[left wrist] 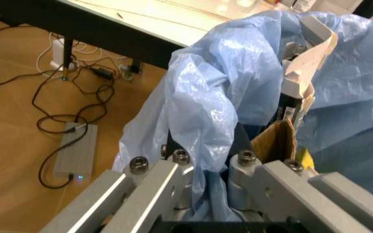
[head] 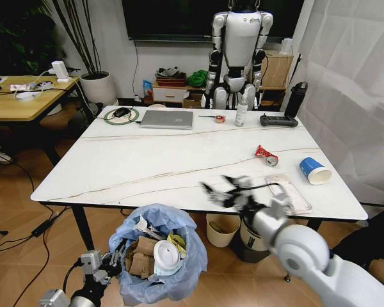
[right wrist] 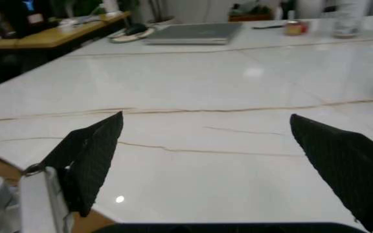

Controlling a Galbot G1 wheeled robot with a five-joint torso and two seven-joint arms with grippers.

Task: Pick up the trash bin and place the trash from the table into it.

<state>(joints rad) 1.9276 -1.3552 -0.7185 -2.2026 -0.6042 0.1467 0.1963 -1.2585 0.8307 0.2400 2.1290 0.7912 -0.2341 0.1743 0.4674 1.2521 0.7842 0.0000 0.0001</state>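
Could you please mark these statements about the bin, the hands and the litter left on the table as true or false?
1. The left hand grips the rim of the trash bin. True.
2. The right hand carries the red can. False: its fingers are open and empty above the table, and the can lies on the table.
3. The bin stands on the table. False: it is held below the table's near edge.
4. The blue-white cup lies on its side on the table. True.
5. The bin holds brown cardboard. True.

Grey laptop (head: 167, 119), spray bottle (head: 242, 110), black remote (head: 279, 120), light-wood desk (head: 25, 102), humanoid robot (head: 238, 48)
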